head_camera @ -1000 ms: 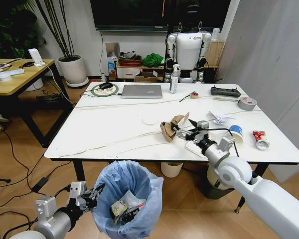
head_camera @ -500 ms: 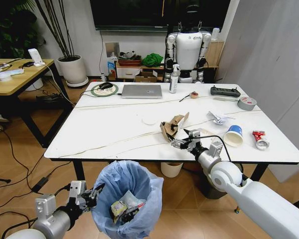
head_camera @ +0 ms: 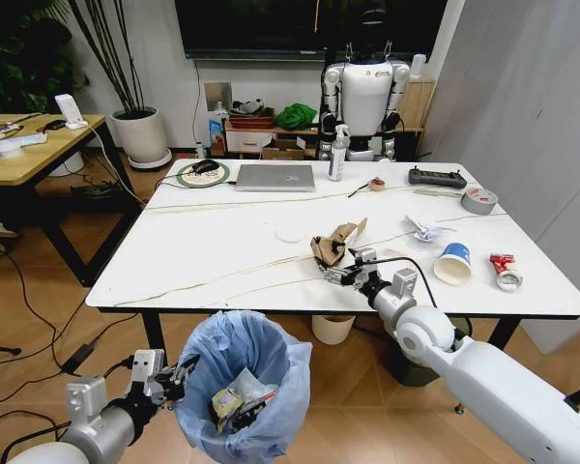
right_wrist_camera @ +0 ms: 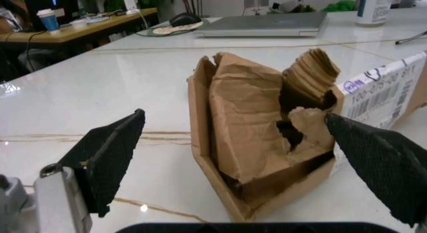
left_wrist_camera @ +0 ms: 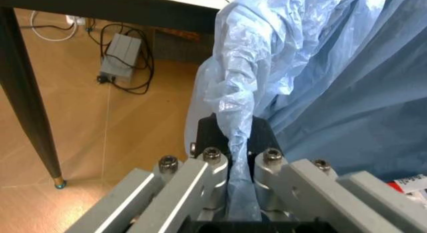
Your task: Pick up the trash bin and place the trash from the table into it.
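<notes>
The base of the round trash bin lined with thin light-blue plastic (head_camera: 240, 387) is cut off by the head view's lower edge; litter inside it, below the white marble-look table (head_camera: 213, 251), cannot be identified.

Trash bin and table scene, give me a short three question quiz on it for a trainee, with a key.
1. True or false: the left gripper has its jaws clamped on the blue bag of the trash bin.
2. Which piece of trash sits between the open jaws of the right gripper?
A. paper cup
B. brown cardboard piece
C. white paper wad
3. Fill in: the bin hangs below the front edge of the ____.

Key
1. True
2. B
3. table
</notes>
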Motion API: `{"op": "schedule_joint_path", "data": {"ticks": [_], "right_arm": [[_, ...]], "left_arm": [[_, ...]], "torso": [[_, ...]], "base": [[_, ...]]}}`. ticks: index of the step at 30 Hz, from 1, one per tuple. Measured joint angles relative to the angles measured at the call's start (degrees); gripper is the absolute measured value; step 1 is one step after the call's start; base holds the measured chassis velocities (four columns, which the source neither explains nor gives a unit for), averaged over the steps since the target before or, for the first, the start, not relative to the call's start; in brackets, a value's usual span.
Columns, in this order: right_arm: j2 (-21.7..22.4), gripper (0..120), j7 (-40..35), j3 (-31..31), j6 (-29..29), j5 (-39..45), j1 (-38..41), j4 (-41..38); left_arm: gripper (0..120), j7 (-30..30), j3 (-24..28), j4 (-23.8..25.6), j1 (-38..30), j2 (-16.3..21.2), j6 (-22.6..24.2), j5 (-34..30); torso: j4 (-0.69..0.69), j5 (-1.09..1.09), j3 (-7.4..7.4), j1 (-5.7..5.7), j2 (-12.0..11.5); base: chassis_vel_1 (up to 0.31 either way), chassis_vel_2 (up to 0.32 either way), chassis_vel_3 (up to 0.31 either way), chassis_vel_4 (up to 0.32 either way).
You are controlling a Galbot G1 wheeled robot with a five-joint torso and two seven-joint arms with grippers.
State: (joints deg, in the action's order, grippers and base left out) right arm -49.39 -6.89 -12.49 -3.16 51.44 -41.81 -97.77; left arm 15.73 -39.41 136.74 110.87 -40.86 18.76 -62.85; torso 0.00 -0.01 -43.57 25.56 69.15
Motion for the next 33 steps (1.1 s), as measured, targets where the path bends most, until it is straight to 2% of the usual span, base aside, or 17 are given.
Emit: {"op": "schedule_joint_path", "data": {"ticks": [9,19,25,33], "right_arm": [[-0.48,94,-2.88,-0.76,-0.77,-0.66,1.41,0.84],[1.56,94,-6.42,2.20,-2.78,4.54,3.69,0.10],[0.25,94,-11.78,1.33,-6.41,10.02,6.78,0.49],[-3.77,93,-17.84,-0.12,-11.55,18.01,11.74,6.11]], "left_arm": [[0,0.06,-0.20,-0.18,-0.33,0.09,0.03,-0.28],[0,0.01,0.43,-0.57,-1.02,0.17,0.09,-0.40],[0,0.00,0.53,-0.54,-1.05,0.29,0.11,-0.47],[0,-0.01,0.23,-0.09,-0.66,-0.04,0.13,-0.29]], "torso": [[0.00,0.02,0.00,0.00,0.00],[-0.01,0.01,0.00,0.00,0.00],[0.00,0.01,0.00,0.00,0.00],[0.01,0.01,0.00,0.00,0.00]], "base": [[0.000,0.000,0.000,0.000],[0.000,0.000,0.000,0.000],[0.000,0.000,0.000,0.000],[0.000,0.000,0.000,0.000]]}}
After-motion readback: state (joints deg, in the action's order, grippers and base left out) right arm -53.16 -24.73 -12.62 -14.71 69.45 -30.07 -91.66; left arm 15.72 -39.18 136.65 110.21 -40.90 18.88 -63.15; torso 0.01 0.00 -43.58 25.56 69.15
